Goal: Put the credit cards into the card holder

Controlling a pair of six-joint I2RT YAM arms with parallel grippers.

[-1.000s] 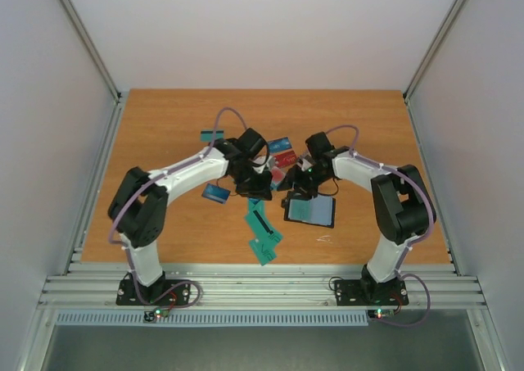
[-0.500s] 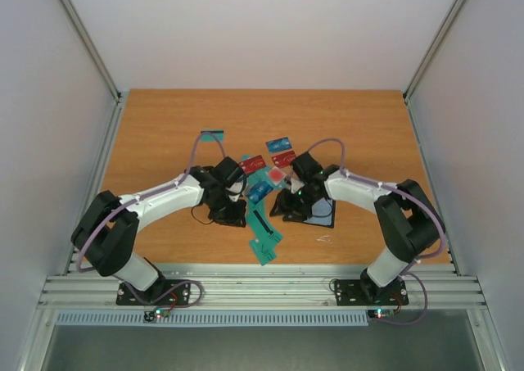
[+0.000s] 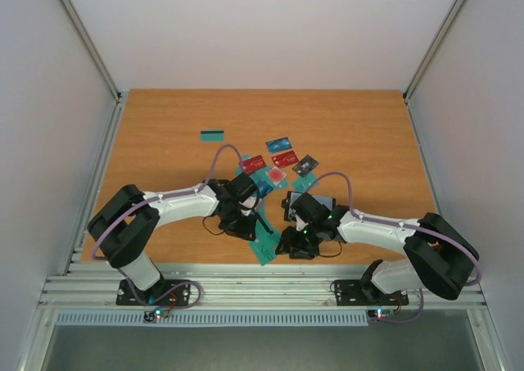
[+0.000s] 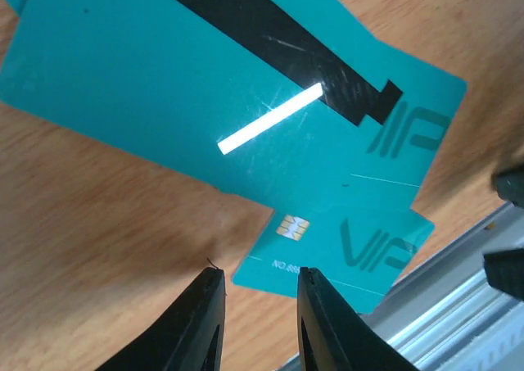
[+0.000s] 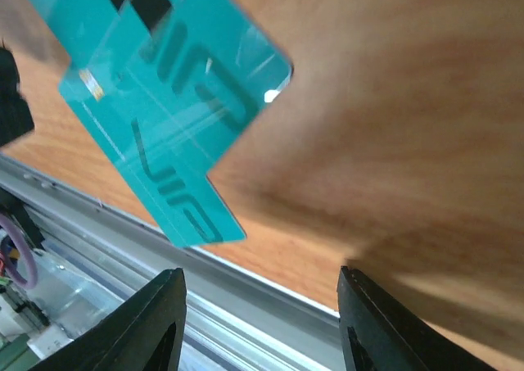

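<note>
Several teal cards [image 3: 264,242] lie overlapped near the table's front edge. In the left wrist view one has a black stripe [image 4: 205,84] and one a chip [image 4: 327,252]. My left gripper [image 3: 245,228] is slightly open and empty, its tips [image 4: 255,274] at the chip card's corner. My right gripper [image 3: 291,248] is about half open and empty [image 5: 262,277], just right of the teal cards [image 5: 176,101], over the table's front edge. The black card holder [image 3: 322,201] lies mostly hidden under the right arm. Red [image 3: 284,158], blue [image 3: 278,144] and dark grey [image 3: 305,166] cards lie farther back.
A lone teal card [image 3: 213,133] lies at the back left. The metal rail [image 3: 262,287] runs along the front edge, just below both grippers. White walls close in the sides and back.
My right gripper left the card holder and moved to the front edge beside the teal cards. My left gripper moved nearer onto the teal cards.
</note>
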